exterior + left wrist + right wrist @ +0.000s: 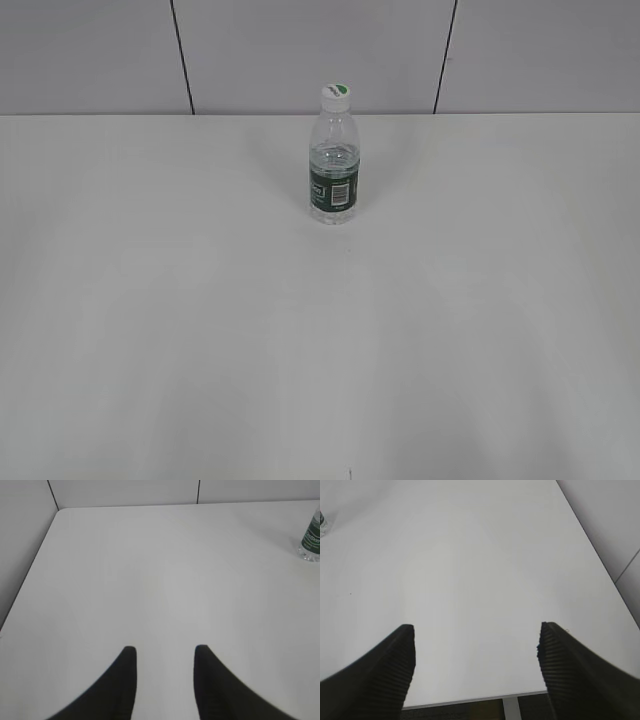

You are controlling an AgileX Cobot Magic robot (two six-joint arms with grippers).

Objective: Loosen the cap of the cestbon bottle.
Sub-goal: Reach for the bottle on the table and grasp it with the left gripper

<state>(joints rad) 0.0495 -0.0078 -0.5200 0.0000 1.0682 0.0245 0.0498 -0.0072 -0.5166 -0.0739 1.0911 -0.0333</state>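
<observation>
The cestbon bottle [334, 165] stands upright at the middle back of the white table, clear with a dark green label band and barcode. Its white cap [337, 96] with a green mark sits on the neck. The bottle's lower part shows at the right edge of the left wrist view [311, 540] and a sliver at the left edge of the right wrist view [322, 524]. My left gripper [165, 650] is open and empty, far from the bottle. My right gripper [476, 629] is wide open and empty over the table's near edge. Neither gripper shows in the exterior view.
The white table [200, 320] fills the views. Grey wall panels [300, 50] stand behind it. The table's left edge and wall show in the left wrist view [30, 570]. The table's front edge and a leg [511, 707] show in the right wrist view.
</observation>
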